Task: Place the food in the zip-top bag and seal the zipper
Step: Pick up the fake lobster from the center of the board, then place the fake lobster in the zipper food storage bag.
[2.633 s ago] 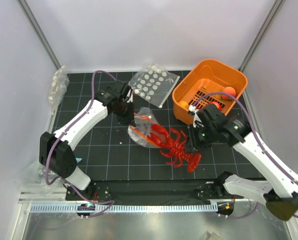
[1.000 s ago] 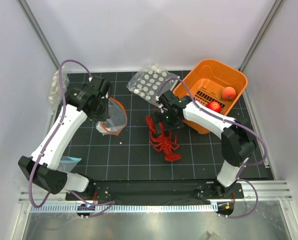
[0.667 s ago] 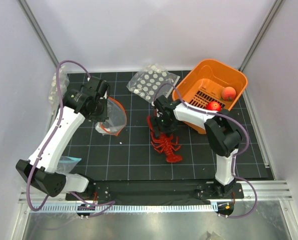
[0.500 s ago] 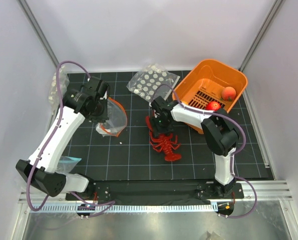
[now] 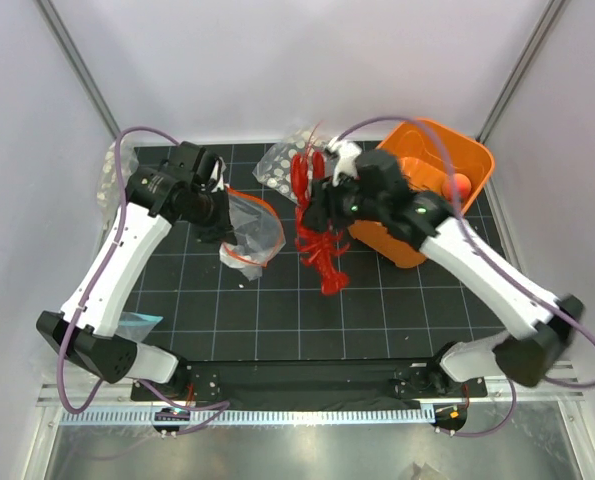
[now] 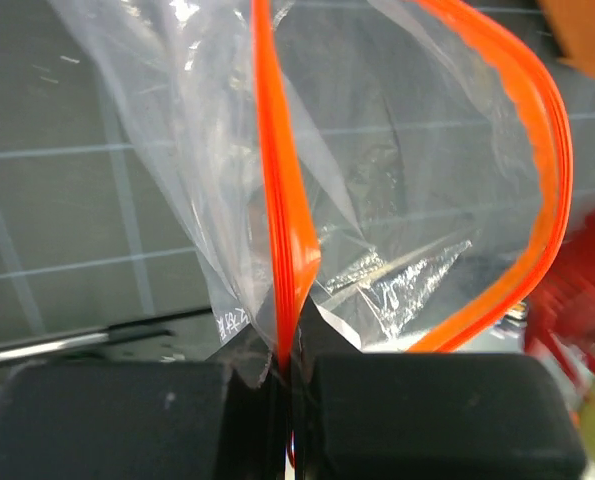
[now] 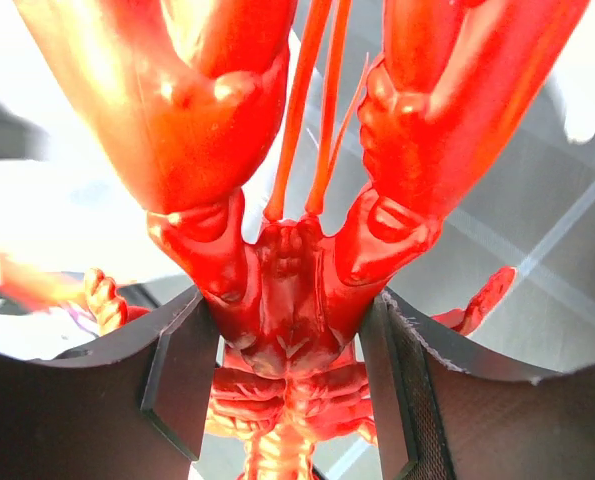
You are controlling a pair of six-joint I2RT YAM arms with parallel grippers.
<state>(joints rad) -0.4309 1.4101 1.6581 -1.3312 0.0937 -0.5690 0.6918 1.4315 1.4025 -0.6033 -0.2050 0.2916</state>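
Lifted off the black gridded bench (image 5: 407, 300) since a second ago, the red plastic long-feelered toy creature (image 5: 319, 245) is gripped round its body by the half-closed right hand (image 5: 327, 200). It hangs lengthwise just right of the clear zip-top bag (image 5: 257, 232), whose orange-red zipper strip (image 6: 282, 220) is pinched by the tightly closed left hand (image 5: 209, 212), mouth held open.

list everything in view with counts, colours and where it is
toy lobster: 1, red, held in right jaws over mat
zip-top bag: 1, clear, orange-red zipper, mouth open, held by left jaws
fruit ball: 1 seen, red-orange, in basket
basket: 1, orange, far right
disc bag: 1, clear, white discs, far centre
plain bags: 2, clear, left edge, far and near
mat: 1, black grid
arms: 2, white-black, left arm, right arm
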